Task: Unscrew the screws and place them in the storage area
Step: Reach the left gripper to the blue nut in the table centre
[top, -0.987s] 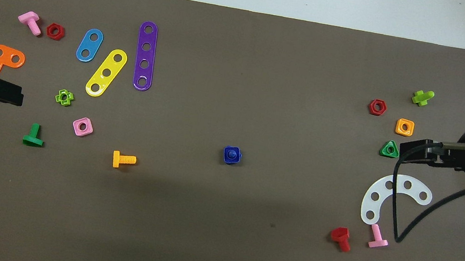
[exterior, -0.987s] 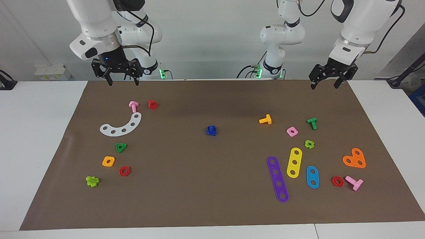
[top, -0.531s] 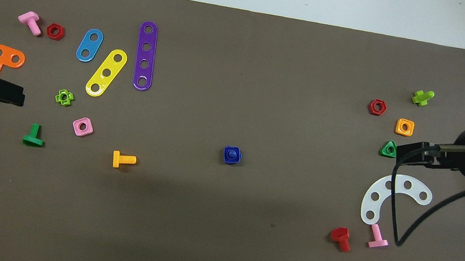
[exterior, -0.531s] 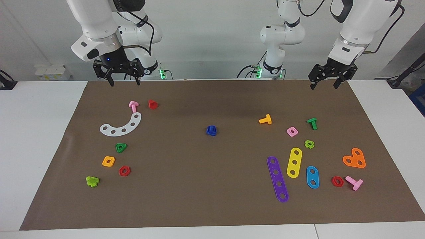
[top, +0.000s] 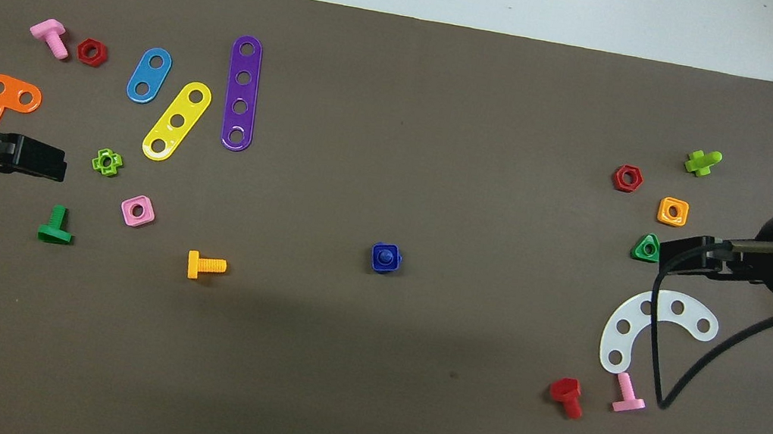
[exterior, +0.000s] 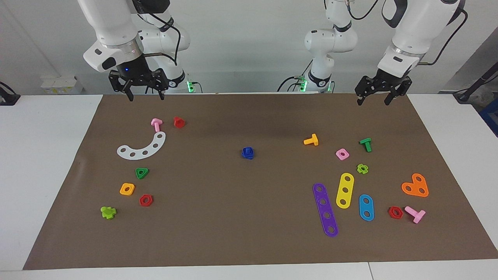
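Note:
The dark-blue bolt, screwed into its blue square nut [exterior: 247,153], lies in the middle of the brown mat; in the overhead view it [top: 386,257] shows the bolt's end inside the nut. My left gripper [exterior: 372,102] hangs open and empty above the mat at the left arm's end, and shows in the overhead view [top: 50,161] too. My right gripper [exterior: 145,98] hangs open and empty above the mat at the right arm's end, over the green triangular nut [top: 647,248] in the overhead view [top: 666,253]. Both are well apart from the blue screw.
At the left arm's end lie an orange bolt [exterior: 311,140], a pink square nut [exterior: 342,154], a green bolt [exterior: 365,144], and purple [exterior: 325,209], yellow [exterior: 344,190] and blue [exterior: 366,207] strips. At the right arm's end lie a white arc plate [exterior: 142,148], a pink bolt [exterior: 156,124] and a red bolt [exterior: 179,122].
My left gripper has drifted a little toward the middle of the table. My right gripper shifted slightly at first, then held still. The blue screw has not moved.

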Available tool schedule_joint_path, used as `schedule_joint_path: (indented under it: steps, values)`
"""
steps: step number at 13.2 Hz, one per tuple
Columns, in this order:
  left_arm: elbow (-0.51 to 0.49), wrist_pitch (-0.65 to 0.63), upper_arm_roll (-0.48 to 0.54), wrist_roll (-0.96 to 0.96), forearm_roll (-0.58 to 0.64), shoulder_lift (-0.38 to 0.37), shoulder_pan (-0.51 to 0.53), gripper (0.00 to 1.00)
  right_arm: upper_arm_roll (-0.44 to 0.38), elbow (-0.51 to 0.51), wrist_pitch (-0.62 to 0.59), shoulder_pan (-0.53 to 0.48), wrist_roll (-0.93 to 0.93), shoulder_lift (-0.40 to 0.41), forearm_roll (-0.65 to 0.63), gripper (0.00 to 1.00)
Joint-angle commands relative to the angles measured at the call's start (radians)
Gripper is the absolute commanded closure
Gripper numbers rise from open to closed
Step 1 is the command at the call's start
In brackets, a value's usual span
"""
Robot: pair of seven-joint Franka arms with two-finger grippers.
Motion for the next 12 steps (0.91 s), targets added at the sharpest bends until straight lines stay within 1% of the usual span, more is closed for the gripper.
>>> schedule_joint_path:
  steps: [1, 4, 5, 7, 9, 11, 12]
  values:
    - [-0.078, 0.072, 0.008, -0.063, -0.013, -0.037, -0.063, 0.00, 0.003, -0.015, 0.016, -0.014, -0.032, -0.009, 0.026, 0.00]
    - [-0.193, 0.199, 0.008, -0.200, -0.015, -0.064, -0.181, 0.00, 0.003, -0.015, 0.016, -0.014, -0.032, -0.009, 0.026, 0.00]
    - [-0.219, 0.243, 0.008, -0.244, -0.016, -0.063, -0.212, 0.00, 0.003, -0.015, 0.016, -0.014, -0.032, -0.009, 0.026, 0.00]
    - [-0.234, 0.277, 0.008, -0.268, -0.016, -0.052, -0.263, 0.00, 0.003, -0.015, 0.016, -0.013, -0.031, -0.009, 0.026, 0.00]
    - [-0.235, 0.300, 0.008, -0.281, -0.018, -0.023, -0.302, 0.00, 0.003, -0.015, 0.016, -0.013, -0.032, -0.009, 0.026, 0.00]
    - [-0.235, 0.366, 0.008, -0.359, -0.018, 0.021, -0.355, 0.00, 0.003, -0.015, 0.016, -0.013, -0.034, -0.009, 0.026, 0.00]
    - [-0.235, 0.413, 0.008, -0.399, -0.018, 0.057, -0.387, 0.00, 0.003, -0.015, 0.018, -0.013, -0.034, -0.009, 0.026, 0.00]
